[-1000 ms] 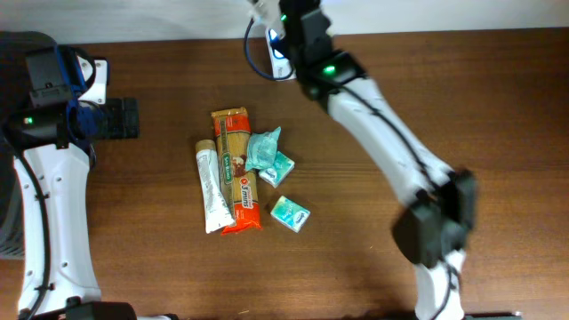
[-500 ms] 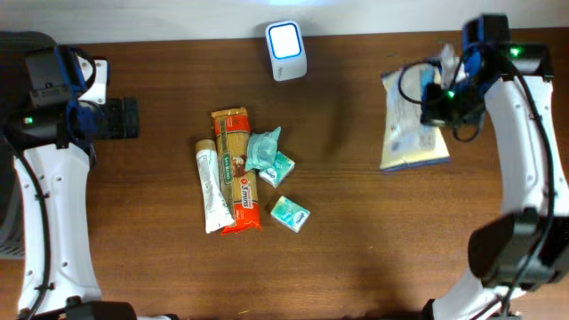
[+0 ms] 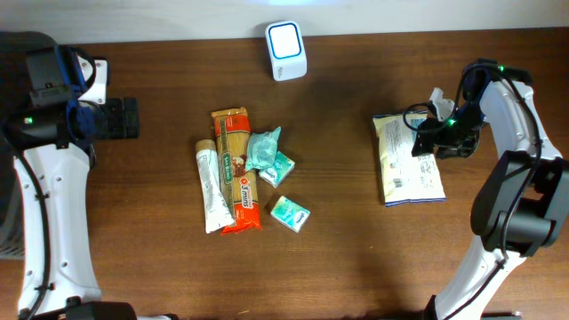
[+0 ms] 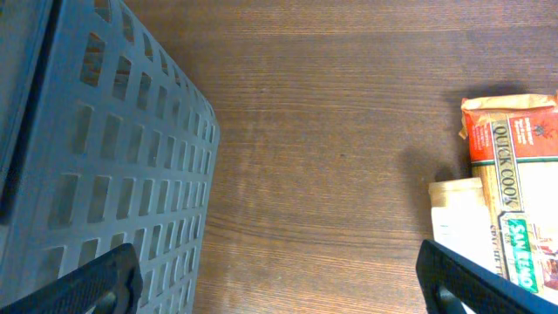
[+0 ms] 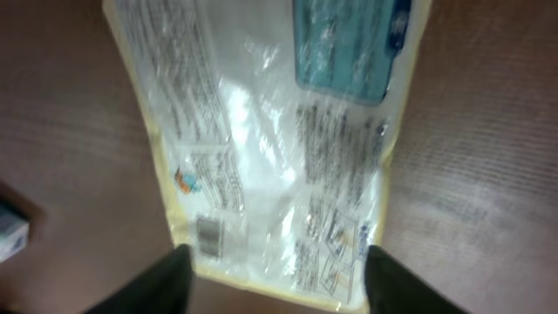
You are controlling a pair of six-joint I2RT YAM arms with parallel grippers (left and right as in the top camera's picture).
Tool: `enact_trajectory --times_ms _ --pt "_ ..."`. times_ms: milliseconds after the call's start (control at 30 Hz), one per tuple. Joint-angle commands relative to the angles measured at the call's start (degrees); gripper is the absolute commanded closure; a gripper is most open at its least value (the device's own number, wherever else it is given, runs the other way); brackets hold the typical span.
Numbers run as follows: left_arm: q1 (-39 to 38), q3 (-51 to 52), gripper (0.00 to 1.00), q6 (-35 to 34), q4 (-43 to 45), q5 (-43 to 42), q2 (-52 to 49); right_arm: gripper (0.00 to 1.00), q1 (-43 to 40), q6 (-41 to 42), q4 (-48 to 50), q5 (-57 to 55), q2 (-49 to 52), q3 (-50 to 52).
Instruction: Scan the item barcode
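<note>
While the left arm is reaching in from the left edge of the wooden table [image 3: 356, 258], its left gripper [image 3: 132, 118] is hanging with jaws spread wide, grasping nothing. Its wrist view is showing a grey slatted basket [image 4: 105, 157] just beside it.

Mid-table, a cluster is lying together:
- a white toothpaste tube [image 3: 210, 188] is touching the left side of an orange pasta pack [image 3: 237, 173], both lengthwise;
- a teal sachet [image 3: 264, 148] is resting against the pack's right side, over a small teal-and-white box [image 3: 281, 168];
- a second such box [image 3: 290, 213] is sitting slightly apart, nearer the front edge.

At the far edge, right of the cluster's line, the white barcode scanner [image 3: 286, 51] is standing with its window lit.

Further right, the white snack pouch [image 3: 407, 160] is lying flat on the table, well apart from the scanner. In the right wrist view its printed side is facing up, barcode [image 5: 209, 234] near one corner. The right gripper [image 5: 279, 275] is hovering over the pouch's end with its jaws released, the fingers straddling it and pinching nothing.
</note>
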State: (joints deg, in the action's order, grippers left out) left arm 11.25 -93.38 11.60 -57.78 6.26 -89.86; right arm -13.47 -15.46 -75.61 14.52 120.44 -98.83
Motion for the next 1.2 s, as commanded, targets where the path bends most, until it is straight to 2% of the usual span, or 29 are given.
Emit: enact_trajectory --times_ms 0,100,267,400,533,667,733,800,900,967,1033,1167 --pt "0.28 -0.83 0.01 0.72 0.07 0.2 0.63 0.31 0.96 -1.95 -5.84 6.49 0.04 -6.4" --pt "0.28 -0.83 0.01 0.72 0.07 0.2 0.63 0.29 6.21 -3.8 -10.19 9.99 0.04 -11.39" --pt "0.28 -0.83 0.01 0.72 0.07 0.2 0.63 0.3 21.14 -3.8 -8.35 10.12 0.11 -10.88" --pt "0.28 -0.83 0.01 0.72 0.07 0.2 0.63 0.31 32.52 -3.76 -2.56 9.75 1.75 -7.1" --pt "0.28 -0.83 0.01 0.72 0.07 0.2 0.63 0.38 40.06 -3.5 2.1 11.23 3.06 -0.09" --pt "0.28 -0.83 0.01 0.72 0.07 0.2 0.63 0.43 44.41 3.61 6.14 11.26 3.06 3.8" --pt "0.28 -0.83 0.01 0.72 0.07 0.2 0.63 0.48 46.84 10.05 9.18 10.45 3.04 3.39" --pt "0.28 -0.83 0.01 0.72 0.07 0.2 0.63 0.5 48.17 20.15 11.65 4.92 3.04 2.36" --pt "0.28 -0.83 0.01 0.72 0.07 0.2 0.63 0.53 49.79 41.68 12.26 -6.19 3.04 -0.17" --pt "0.28 -0.83 0.01 0.72 0.07 0.2 0.63 0.52 50.14 49.62 13.2 -7.74 3.04 -0.17" --pt "0.28 -0.83 0.01 0.72 0.07 0.2 0.63 0.54 51.17 52.41 16.61 -7.65 3.04 0.02" --pt "0.28 -0.83 0.01 0.72 0.07 0.2 0.63 0.68 55.06 52.57 20.13 -7.74 3.06 1.18"
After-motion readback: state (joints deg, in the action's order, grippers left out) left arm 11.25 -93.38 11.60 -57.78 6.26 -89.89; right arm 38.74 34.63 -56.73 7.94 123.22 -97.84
